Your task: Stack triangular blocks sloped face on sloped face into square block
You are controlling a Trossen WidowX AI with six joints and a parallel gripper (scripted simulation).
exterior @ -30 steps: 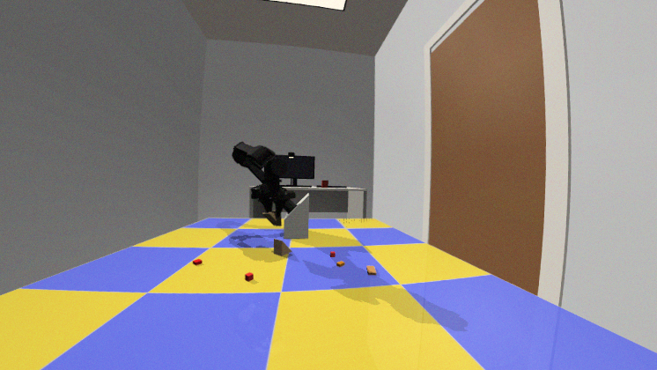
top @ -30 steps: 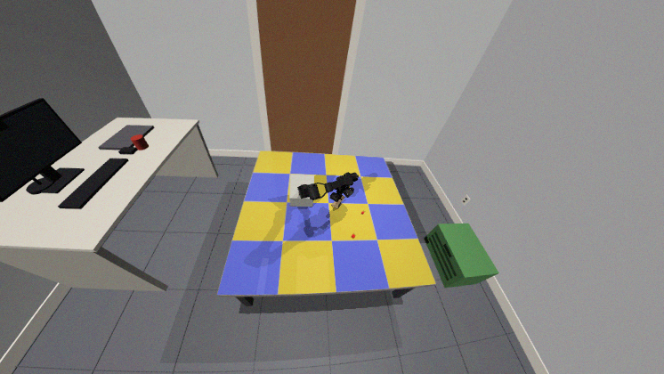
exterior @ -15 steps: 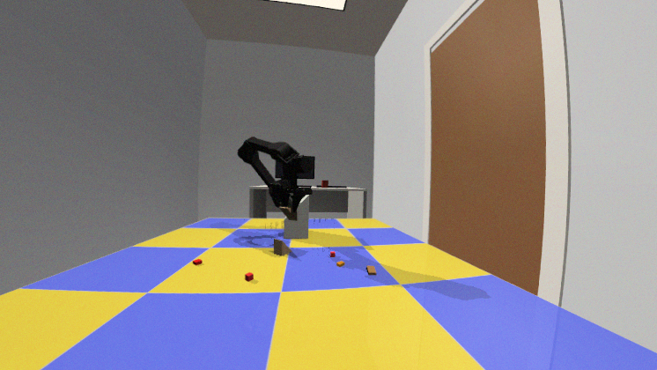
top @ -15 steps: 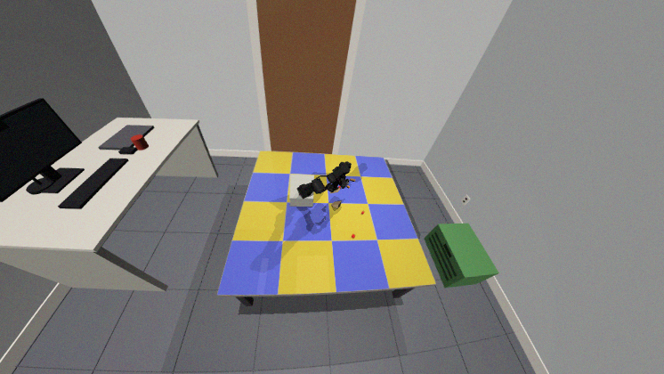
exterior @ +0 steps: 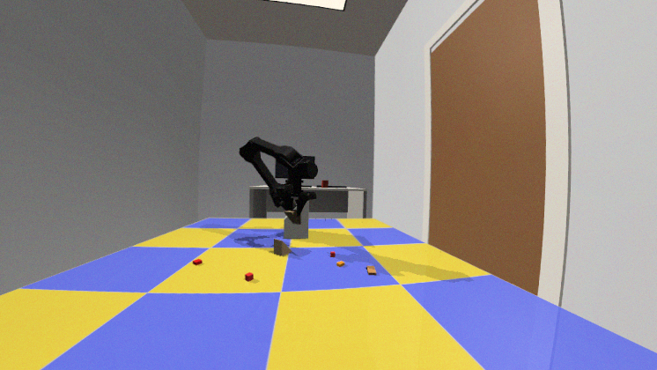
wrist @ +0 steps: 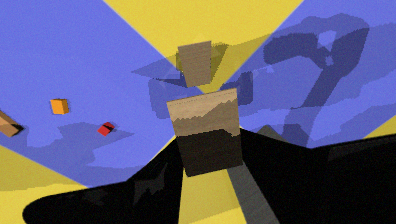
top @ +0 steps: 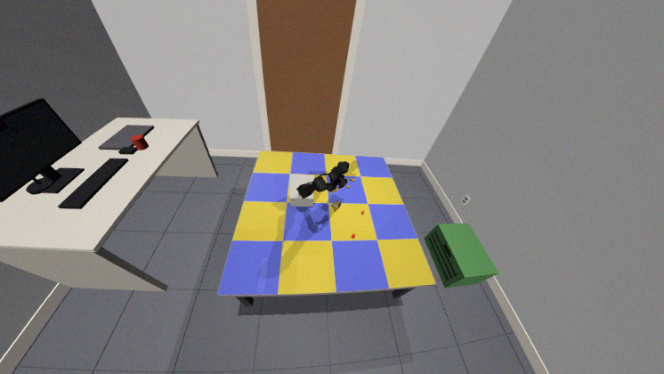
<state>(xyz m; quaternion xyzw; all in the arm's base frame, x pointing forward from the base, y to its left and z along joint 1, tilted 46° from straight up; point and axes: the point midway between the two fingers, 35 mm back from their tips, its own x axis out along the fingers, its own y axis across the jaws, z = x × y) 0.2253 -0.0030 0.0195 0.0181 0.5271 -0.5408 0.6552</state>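
One wooden triangular block [top: 336, 205] [exterior: 278, 247] [wrist: 196, 65] rests on the table. In the exterior view its upright face shows at the left and it narrows to the right. My gripper [exterior: 291, 214] [wrist: 207, 137] is shut on the other triangular block [exterior: 292, 217] [wrist: 206, 117], which hangs above the table, apart from the resting one. In the wrist view the held block is between the dark fingers, and the resting block shows beyond its upper edge. In the top view the arm mostly hides the held block, and its exact tilt is hard to tell.
Red pieces [top: 362, 212] [top: 352, 236] [exterior: 196, 262] [exterior: 248, 277] lie on one side of the resting block. On the other side lie a red cube [exterior: 332, 254] [wrist: 106, 129], an orange piece [exterior: 340, 263] [wrist: 59, 106] and a brown piece [exterior: 371, 270] [wrist: 9, 124]. A pale box [top: 301, 203] [exterior: 296, 232] stands by the arm's base.
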